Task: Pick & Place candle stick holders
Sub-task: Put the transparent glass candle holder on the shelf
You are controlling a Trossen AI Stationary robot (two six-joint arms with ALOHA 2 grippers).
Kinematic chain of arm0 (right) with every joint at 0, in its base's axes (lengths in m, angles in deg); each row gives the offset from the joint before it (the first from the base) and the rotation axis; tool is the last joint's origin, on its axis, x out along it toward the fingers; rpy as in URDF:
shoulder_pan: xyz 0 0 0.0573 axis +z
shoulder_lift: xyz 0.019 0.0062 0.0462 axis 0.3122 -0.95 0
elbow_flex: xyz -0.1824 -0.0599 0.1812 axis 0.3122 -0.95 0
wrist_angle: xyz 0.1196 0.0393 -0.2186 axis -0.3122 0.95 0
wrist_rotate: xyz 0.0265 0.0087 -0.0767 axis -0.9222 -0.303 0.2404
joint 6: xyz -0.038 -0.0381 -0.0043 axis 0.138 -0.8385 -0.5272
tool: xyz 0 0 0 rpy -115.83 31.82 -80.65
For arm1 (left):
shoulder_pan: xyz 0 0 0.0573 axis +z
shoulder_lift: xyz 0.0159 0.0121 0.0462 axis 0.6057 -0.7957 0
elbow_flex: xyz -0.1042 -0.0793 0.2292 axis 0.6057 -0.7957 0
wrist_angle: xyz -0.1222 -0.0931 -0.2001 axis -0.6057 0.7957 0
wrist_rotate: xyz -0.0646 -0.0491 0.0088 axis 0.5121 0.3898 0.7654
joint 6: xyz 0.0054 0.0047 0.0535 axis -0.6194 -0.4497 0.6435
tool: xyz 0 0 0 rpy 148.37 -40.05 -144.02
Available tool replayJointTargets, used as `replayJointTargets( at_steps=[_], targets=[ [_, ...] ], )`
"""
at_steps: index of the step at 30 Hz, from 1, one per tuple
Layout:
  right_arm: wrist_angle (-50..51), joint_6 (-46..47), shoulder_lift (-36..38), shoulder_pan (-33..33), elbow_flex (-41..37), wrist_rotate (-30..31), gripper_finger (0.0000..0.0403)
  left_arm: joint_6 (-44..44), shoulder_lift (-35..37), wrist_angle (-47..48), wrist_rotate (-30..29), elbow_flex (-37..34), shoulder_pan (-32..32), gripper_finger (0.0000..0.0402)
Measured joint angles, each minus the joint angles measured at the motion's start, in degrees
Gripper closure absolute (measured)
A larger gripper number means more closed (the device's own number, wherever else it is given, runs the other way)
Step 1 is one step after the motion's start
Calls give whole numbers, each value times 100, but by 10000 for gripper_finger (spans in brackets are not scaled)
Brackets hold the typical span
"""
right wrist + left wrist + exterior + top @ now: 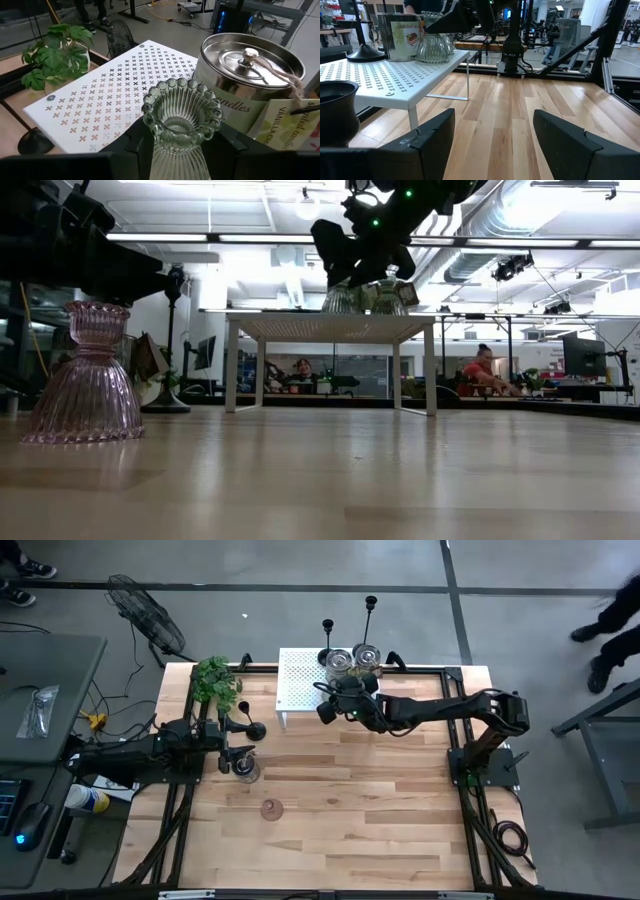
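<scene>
My right gripper (182, 150) is over the white perforated shelf (300, 690), shut on a greenish ribbed glass candle holder (181, 115). The holder is upright beside a metal candle tin (250, 75). Its base (434, 59) is level with the shelf top; I cannot tell whether it rests there. Two tall black candlesticks (328, 640) (370, 620) stand at the shelf's far side. A pink glass holder (85, 380) and a clear one (245, 772) stand on the table. My left gripper (492, 140) waits open at the table's left edge. My right gripper pinches the greenish holder between its two fingers, on the ribbed body (175, 160) below the beaded rim. The fingers (132, 147) come from the table's right side, slanting slightly down. The holder stays upright, its open cup up.
A leafy plant (215, 680) stands at the table's far left corner. A third black candlestick (247, 726) is close to my left gripper, its cup (337, 110) beside the left finger. Bare wooden table (380, 820) lies between the shelf and the near edge.
</scene>
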Motion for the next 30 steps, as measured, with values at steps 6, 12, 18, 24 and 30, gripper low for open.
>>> replayJointTargets(
  at_steps=[6, 12, 18, 24, 30],
  targets=[
    [13, -57, 0, -2, 0, 40, 250, 1, 0, 2, 0, 0, 1, 137],
    [-2, -52, 0, -9, 0, 48, 206, 1, -1, 0, 0, 0, 0, 137],
    [-120, -186, 0, -4, 0, 351, 186, -1, 0, 0, 0, 0, 1, 137],
    [-237, -365, 49, 39, 0, 373, 182, 0, 1, 0, 0, 0, -1, 137],
    [-460, -675, 57, 44, 0, 307, 182, 1, 1, 0, 0, 0, 1, 137]
  ],
)
